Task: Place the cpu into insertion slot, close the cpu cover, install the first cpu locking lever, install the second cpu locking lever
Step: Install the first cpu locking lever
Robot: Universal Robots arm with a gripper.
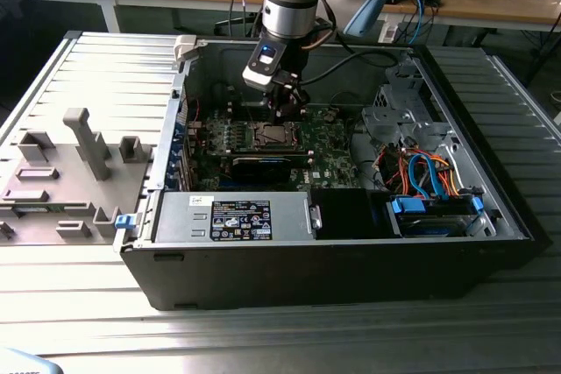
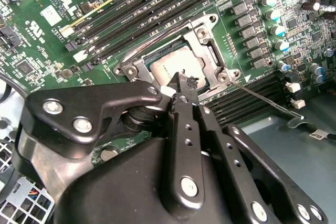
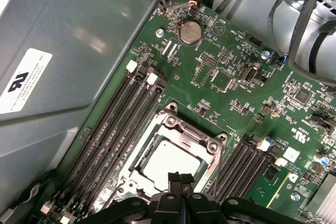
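The claw (image 3: 181,178), fingertips pressed together and gripping nothing, hangs right at the edge of the cpu (image 3: 169,163); I cannot tell if it touches. In the exterior view the insertion slot (image 1: 274,136) lies close by at six o'clock from the claw. The cpu sits in that slot, with the cpu cover (image 3: 193,131) lying flat around it. A thin locking lever (image 2: 262,97) juts from the socket corner, seemingly unlatched.

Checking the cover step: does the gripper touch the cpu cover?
Cannot tell: in both wrist views the gripper overlaps the cpu cover, and neither shows contact or a gap.
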